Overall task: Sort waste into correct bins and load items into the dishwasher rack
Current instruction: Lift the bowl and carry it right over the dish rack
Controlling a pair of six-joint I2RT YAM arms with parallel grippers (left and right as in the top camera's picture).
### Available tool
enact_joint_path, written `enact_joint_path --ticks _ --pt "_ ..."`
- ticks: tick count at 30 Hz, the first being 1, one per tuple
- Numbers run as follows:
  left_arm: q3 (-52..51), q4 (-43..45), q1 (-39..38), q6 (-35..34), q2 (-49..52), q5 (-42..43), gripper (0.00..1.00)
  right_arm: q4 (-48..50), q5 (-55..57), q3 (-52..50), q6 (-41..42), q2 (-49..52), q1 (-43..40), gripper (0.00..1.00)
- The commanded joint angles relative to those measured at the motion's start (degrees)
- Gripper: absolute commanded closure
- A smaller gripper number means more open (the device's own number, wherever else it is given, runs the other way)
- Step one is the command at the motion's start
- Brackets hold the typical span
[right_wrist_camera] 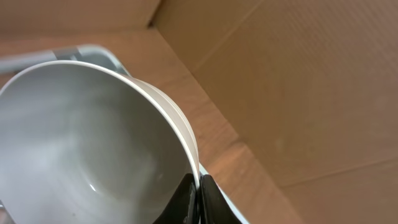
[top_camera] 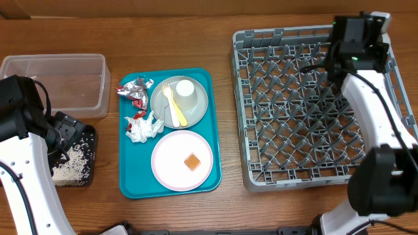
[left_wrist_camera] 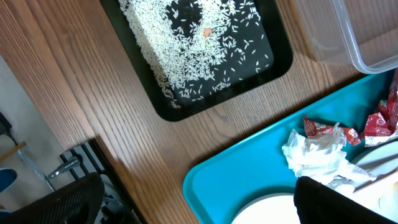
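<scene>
You are pinching white bowl (right_wrist_camera: 93, 143) by rim with right gripper (right_wrist_camera: 199, 193), fingers closed tight, at dishwasher rack (top_camera: 307, 104) far corner. Left gripper (top_camera: 65, 132) is hanging fully spread, empty, beside black tray (top_camera: 92, 149).

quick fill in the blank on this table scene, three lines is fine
1. The loose rice lies in the shallow tray coloured ____.
2. The orange cube sits on a plate coloured ____.
3. The right end effector is shut on the rim of a white ____.
Missing words: black, pink, bowl.
</scene>
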Motion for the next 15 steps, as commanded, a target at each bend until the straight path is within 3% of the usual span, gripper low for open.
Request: enact_joint_path --ticks 1,15 --pt "-0.24 0.07 0.2 -0.96 -0.17 0.04 0.0 1.22 6.8 0.81 -5.31 2.21 0.92 0.96" --pt "-0.24 0.07 0.2 -0.98 -0.17 0.04 0.0 1.97 7.32 -4.35 -5.62 3.37 5.97 0.96"
